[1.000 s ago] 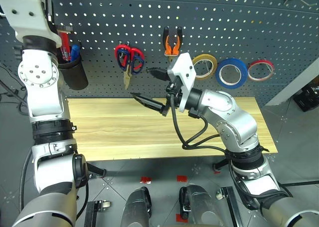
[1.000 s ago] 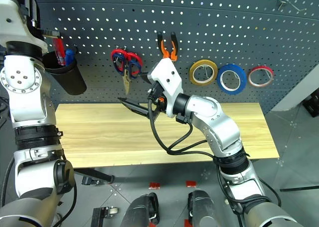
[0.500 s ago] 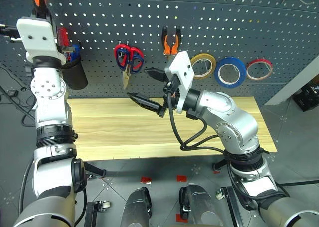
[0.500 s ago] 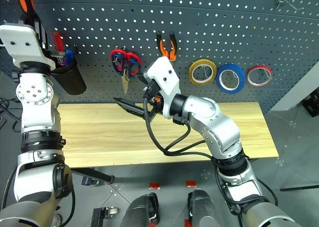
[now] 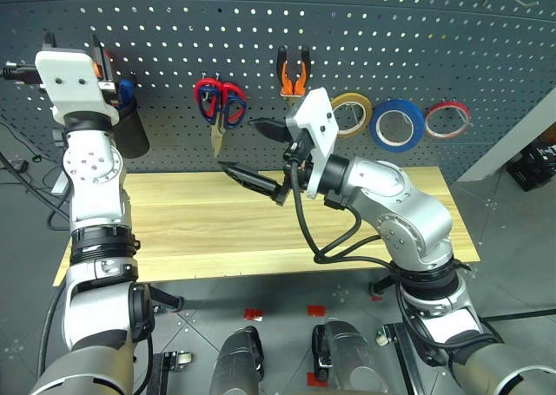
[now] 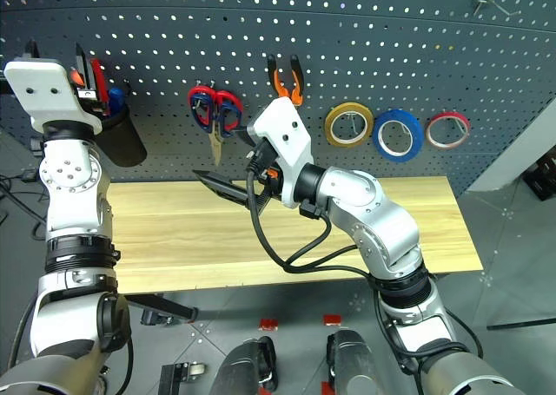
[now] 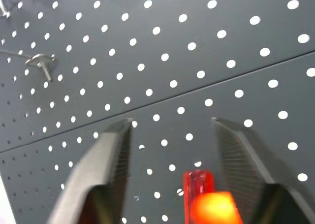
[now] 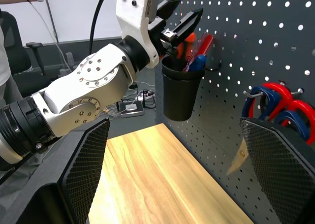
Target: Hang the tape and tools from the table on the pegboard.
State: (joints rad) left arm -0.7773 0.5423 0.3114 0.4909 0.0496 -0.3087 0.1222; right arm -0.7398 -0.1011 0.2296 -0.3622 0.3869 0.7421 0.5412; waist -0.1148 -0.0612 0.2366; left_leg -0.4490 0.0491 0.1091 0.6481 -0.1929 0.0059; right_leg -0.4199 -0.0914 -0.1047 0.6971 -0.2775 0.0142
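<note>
Dropped the screwdriver (image 8: 187,46) into the cup (image 8: 181,93), left gripper (image 8: 178,18) now spread empty, right gripper (image 5: 254,155) wide; table (image 5: 217,230) looked bare.

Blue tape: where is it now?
In the left eye view the blue tape hangs on the pegboard, right of centre, between the yellow tape ring and the thin red tape ring.

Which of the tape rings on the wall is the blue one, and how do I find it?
Look at the pegboard above the table. Right of the orange pliers, three tape rings hang in a row. The blue tape is the middle one, the biggest and thickest, between the yellow ring and the thin red ring.
</note>
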